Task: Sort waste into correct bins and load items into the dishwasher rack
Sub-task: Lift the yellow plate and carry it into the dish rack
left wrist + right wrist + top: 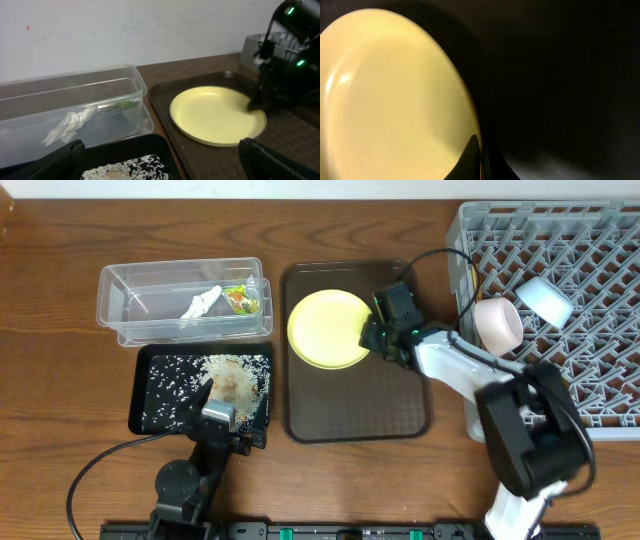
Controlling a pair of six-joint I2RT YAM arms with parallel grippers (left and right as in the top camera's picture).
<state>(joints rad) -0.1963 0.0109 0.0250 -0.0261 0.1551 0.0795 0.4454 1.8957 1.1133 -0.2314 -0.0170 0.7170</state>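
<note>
Gripping the yellow plate (pixel 325 328) at its 3 o'clock rim: right gripper (pixel 375 338), jaws clenched on the edge.

Plate lies on the brown serving tray (pixel 360 405), upper left; bare tray floor runs from its 6 o'clock rim to the tray's near edge. Clear tub (pixel 180 302) at 9 o'clock of the plate holds the white paper scrap (pixel 200 303) and printed wrapper (pixel 240 298); the print is too small to read. Black tray (pixel 160 395) carries rice grains and crumbs (pixel 225 375). Left gripper (pixel 218 412) rests at that tray's near edge, fingers spread, grasping nothing. Grey rack (pixel 560 320) at 3 o'clock holds two small bowls (pixel 520 310). No legible writing anywhere.
</note>
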